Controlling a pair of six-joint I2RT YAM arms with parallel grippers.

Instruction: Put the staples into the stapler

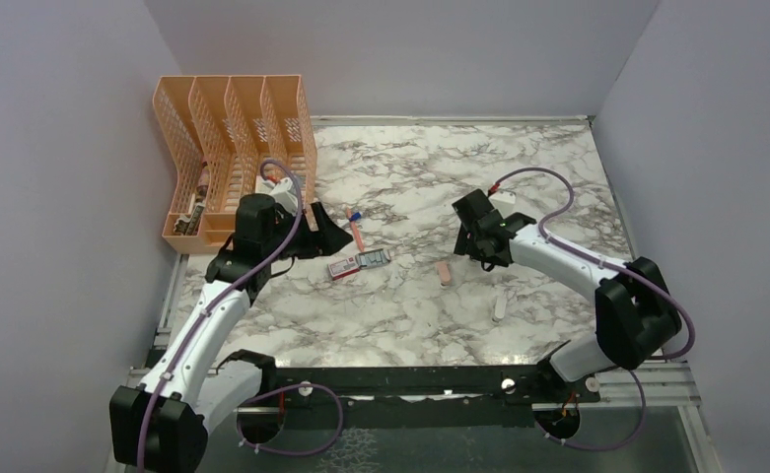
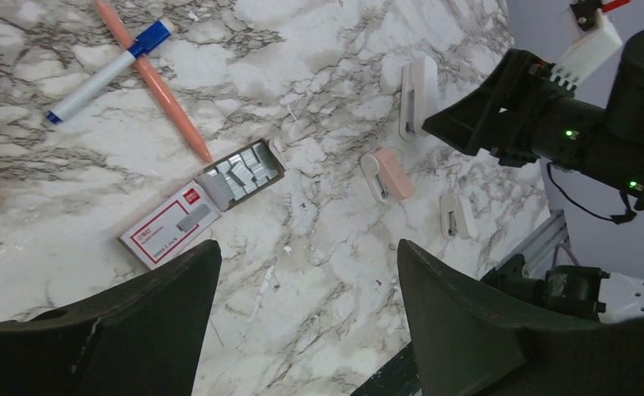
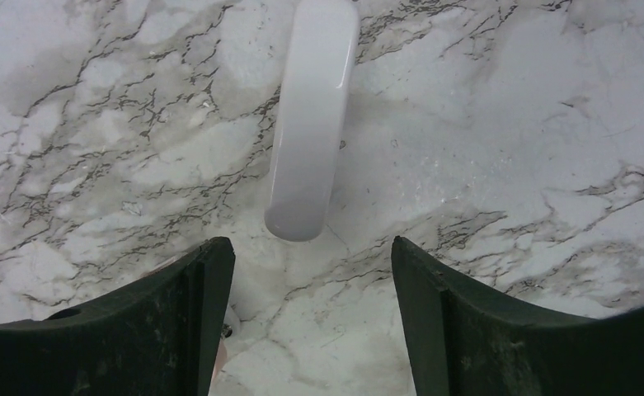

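Left gripper (image 2: 308,250): closest to the left wrist lens; dark fingers (image 2: 137,330) spread wide with nothing between them, hanging over the marble surface (image 2: 343,280).
Staples (image 2: 244,172): grey strips in the open tray of a red-and-white box (image 2: 168,229), just ahead of the left gripper, toward its left finger.
Stapler (image 2: 417,97): white bar well ahead, right of centre, past a pink block (image 2: 388,175).
Right gripper (image 3: 310,243): right wrist view; fingers parted, empty.
Stapler, right wrist: flat on the surface straight ahead of the gap, touching neither finger.
Top view: the right gripper covers the stapler; the red-and-white box lies just beyond the left gripper's tips, with an orange pen (image 1: 358,236) beside them.
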